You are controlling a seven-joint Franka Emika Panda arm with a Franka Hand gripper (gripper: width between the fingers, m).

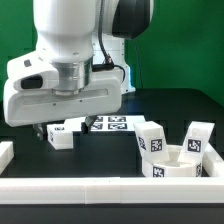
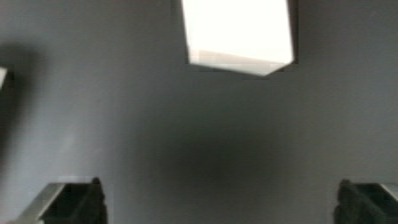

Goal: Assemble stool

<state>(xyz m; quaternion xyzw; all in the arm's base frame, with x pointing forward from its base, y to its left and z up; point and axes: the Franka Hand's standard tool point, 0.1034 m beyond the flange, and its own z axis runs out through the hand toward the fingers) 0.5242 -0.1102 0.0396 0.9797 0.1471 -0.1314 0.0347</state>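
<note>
My gripper (image 1: 48, 130) hangs low over the table at the exterior view's left, just above a short white leg (image 1: 61, 138) lying on the dark surface. In the wrist view the gripper (image 2: 222, 205) is open wide with bare table between the fingertips (image 2: 73, 202); the white leg (image 2: 237, 35) lies ahead of the jaws and apart from them. The round white seat (image 1: 176, 166) sits at the exterior view's right. Two tagged white legs (image 1: 150, 139) (image 1: 197, 137) stand up out of it.
The marker board (image 1: 110, 123) lies flat behind the gripper. Long white border rails run along the front (image 1: 110, 190) and the exterior view's left (image 1: 5, 152). A pale edge shows at the wrist view's side (image 2: 6, 88).
</note>
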